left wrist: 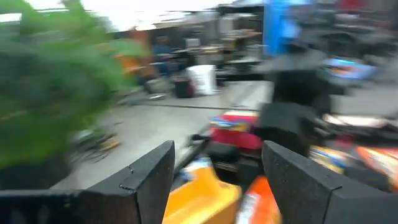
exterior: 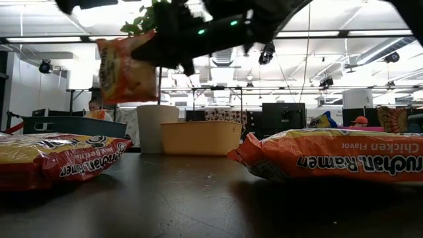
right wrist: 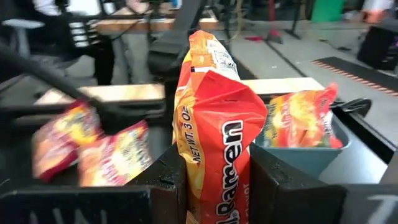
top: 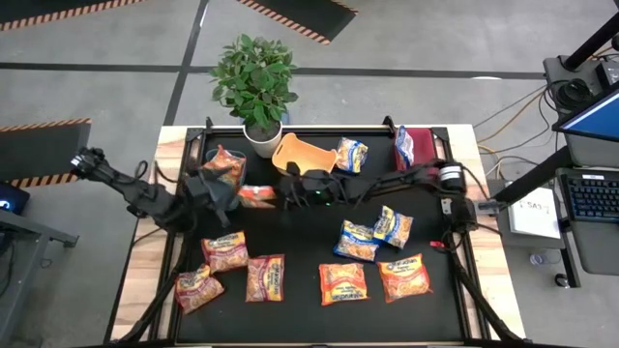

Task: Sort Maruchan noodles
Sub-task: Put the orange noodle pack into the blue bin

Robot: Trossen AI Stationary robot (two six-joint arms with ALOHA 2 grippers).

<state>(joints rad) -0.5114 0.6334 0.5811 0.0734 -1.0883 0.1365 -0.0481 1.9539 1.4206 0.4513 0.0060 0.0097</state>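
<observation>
Pinching an orange packet [right wrist: 214, 130] upright above the table near the teal bin [right wrist: 311, 152], your right gripper [right wrist: 214, 180] could drop it short; left gripper [left wrist: 217, 180] fingers are spread, empty.

The high view looks straight down on the whole black table [top: 309, 309]. The low view sits at tabletop level, close behind nearby packets, facing the room. Each wrist view looks forward past its own fingers. High and low views share the orange bin [top: 298, 155] and white plant pot [exterior: 157, 129].
</observation>
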